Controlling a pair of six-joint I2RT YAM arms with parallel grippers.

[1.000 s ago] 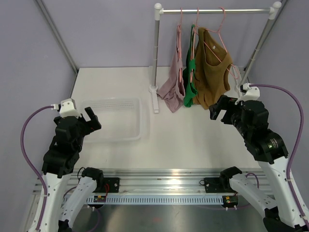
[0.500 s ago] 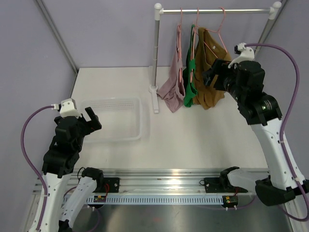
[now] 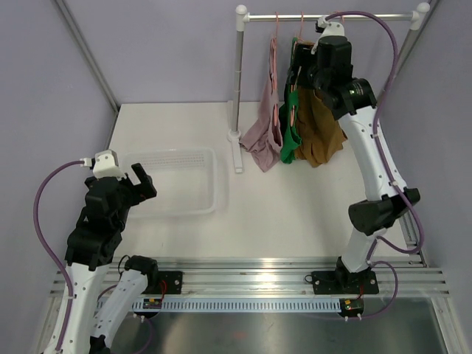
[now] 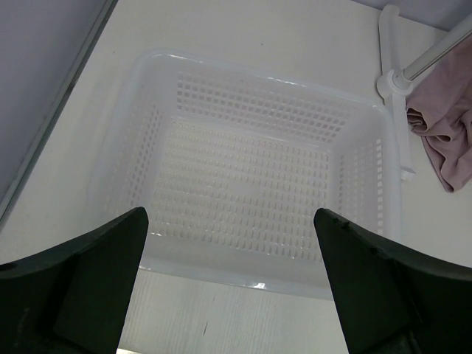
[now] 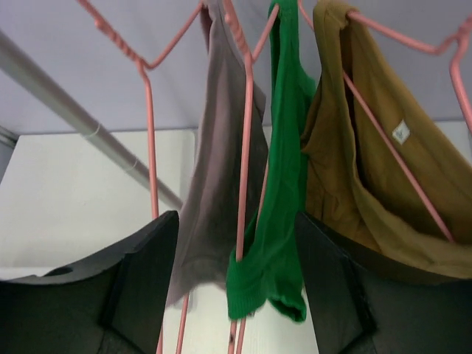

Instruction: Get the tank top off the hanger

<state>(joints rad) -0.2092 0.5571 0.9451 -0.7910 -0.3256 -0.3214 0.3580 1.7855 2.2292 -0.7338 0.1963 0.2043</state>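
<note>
Three tank tops hang on pink hangers from the rail (image 3: 332,16): a mauve one (image 3: 262,136), a green one (image 3: 290,140) and a brown one (image 3: 321,129). My right gripper (image 3: 299,70) is raised up among the hangers. In the right wrist view it (image 5: 236,221) is open, its jaws straddling the green top's (image 5: 284,147) lower strap and a pink hanger wire (image 5: 244,147). The mauve top (image 5: 217,169) hangs just inside the left jaw, and the brown top (image 5: 346,162) lies outside the right jaw. My left gripper (image 3: 141,182) is open and empty.
A white perforated basket (image 3: 177,156) sits on the table left of the rack's upright post (image 3: 237,88). My left gripper (image 4: 228,221) hovers over the basket's near rim (image 4: 243,267). The upright post runs diagonally behind the hangers in the right wrist view.
The right arm has swung up from beside the brown top's hem to hanger height, and its jaws have narrowed around the green top. The left arm has not moved.
</note>
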